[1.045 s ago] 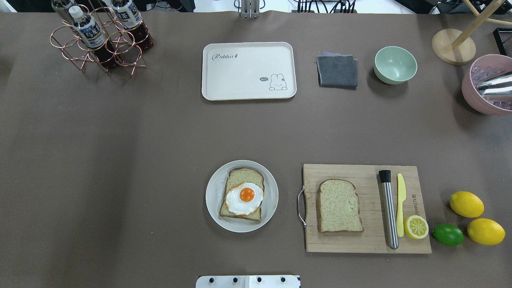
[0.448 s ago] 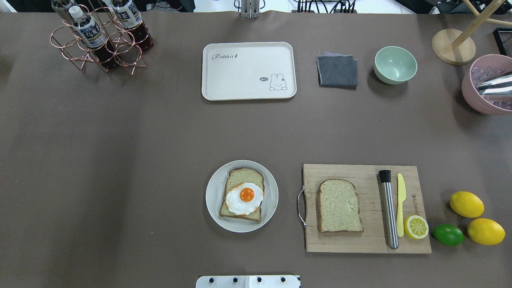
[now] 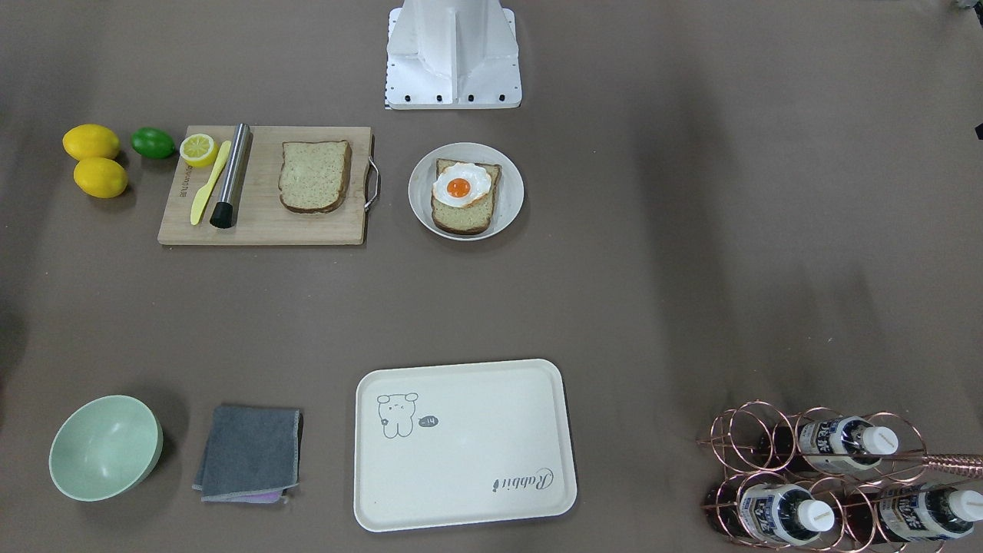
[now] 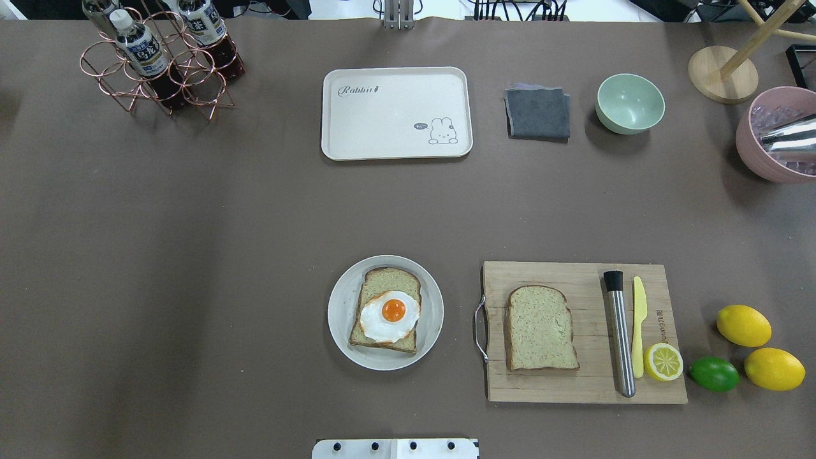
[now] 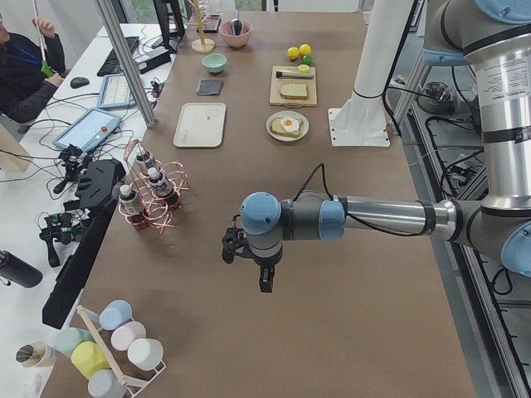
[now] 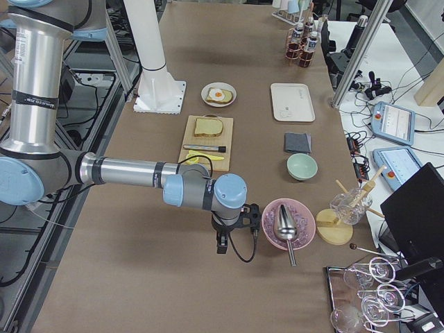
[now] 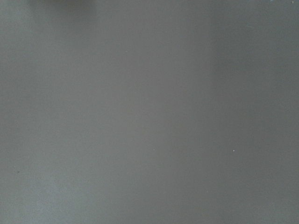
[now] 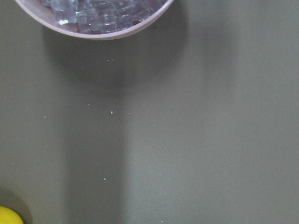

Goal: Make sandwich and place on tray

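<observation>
nearest the robot, one bread slice (image 4: 389,280) lies on the plate (image 4: 341,319) with the fried egg (image 4: 390,316) on top. the second slice (image 4: 540,328) lies uncovered on the cutting board (image 4: 574,382) just beside it. the tray (image 4: 382,121) sits well apart, at the tabletop's (image 4: 191,255) far side. the left end effector (image 5: 265,284) and right end effector (image 6: 221,247) hover above opposite ends of the tabletop; i cannot tell how far open either is, but neither holds anything.

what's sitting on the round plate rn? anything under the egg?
On the plate: one bread slice with a fried egg on top, yolk up. The egg covers part of the slice; what's beneath it can't be seen.
</observation>
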{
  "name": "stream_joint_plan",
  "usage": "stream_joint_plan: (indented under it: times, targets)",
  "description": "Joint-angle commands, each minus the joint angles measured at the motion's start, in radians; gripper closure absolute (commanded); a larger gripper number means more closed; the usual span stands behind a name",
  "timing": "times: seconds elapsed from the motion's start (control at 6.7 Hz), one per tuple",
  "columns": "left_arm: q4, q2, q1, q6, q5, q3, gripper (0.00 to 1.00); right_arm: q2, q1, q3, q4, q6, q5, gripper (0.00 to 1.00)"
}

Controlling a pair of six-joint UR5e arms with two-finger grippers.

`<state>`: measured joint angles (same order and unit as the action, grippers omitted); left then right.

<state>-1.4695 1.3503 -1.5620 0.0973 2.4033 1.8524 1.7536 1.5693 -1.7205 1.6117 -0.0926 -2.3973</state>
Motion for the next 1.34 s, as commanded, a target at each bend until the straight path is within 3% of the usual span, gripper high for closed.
stream_joint_plan:
  times: [0.0, 0.3, 0.6, 0.9, 1.05, 1.19]
  targets:
    - [-0.087, 0.033, -0.006, -0.002, 0.0, 0.002, 0.02, -0.015, 0.0, -0.043, -0.001, 0.001, -0.026, 0.0]
    - [-0.189, 0.151, -0.024, -0.016, 0.017, 0.001, 0.02, -0.008, 0.0, -0.145, -0.167, 0.01, -0.016, 0.0]
    - [-0.224, 0.245, -0.001, -0.111, 0.049, 0.045, 0.02, -0.038, -0.006, -0.148, -0.187, 0.033, -0.023, 0.0]
    - [-0.402, 0.306, 0.139, -0.347, 0.036, 0.033, 0.03, -0.124, -0.093, -0.146, -0.185, 0.077, -0.036, 0.0]
    - [-0.455, 0.315, 0.233, -0.464, 0.004, 0.033, 0.03, -0.153, -0.17, -0.154, -0.191, 0.211, -0.034, 0.01]
    - [-0.468, 0.311, 0.303, -0.514, -0.086, 0.051, 0.01, -0.169, -0.252, -0.15, -0.293, 0.356, -0.008, 0.0]
